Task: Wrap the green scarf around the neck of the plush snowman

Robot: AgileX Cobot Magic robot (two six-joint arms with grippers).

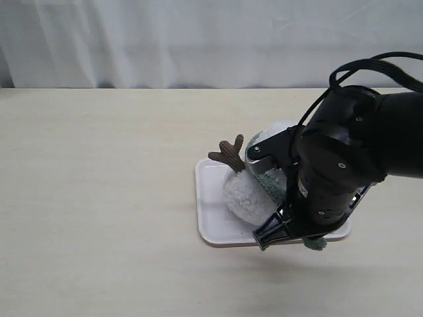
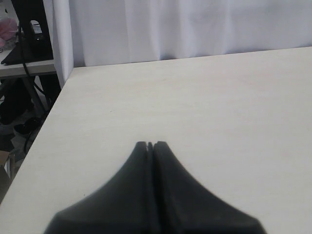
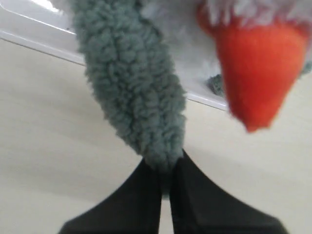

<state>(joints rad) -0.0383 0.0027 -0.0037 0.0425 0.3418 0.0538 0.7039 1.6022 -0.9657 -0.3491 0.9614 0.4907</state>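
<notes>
The plush snowman lies on a white tray, its brown twig arm sticking up and its orange nose close to the right wrist camera. The green scarf runs from the snowman down into my right gripper, which is shut on its end. In the exterior view the right arm hangs over the tray and hides most of the snowman; a bit of the scarf pokes out at the tray's front edge. My left gripper is shut and empty above bare table.
The tray's rim sits on a pale tabletop. A white curtain hangs behind the table. In the left wrist view the table edge drops off toward dark equipment beside it.
</notes>
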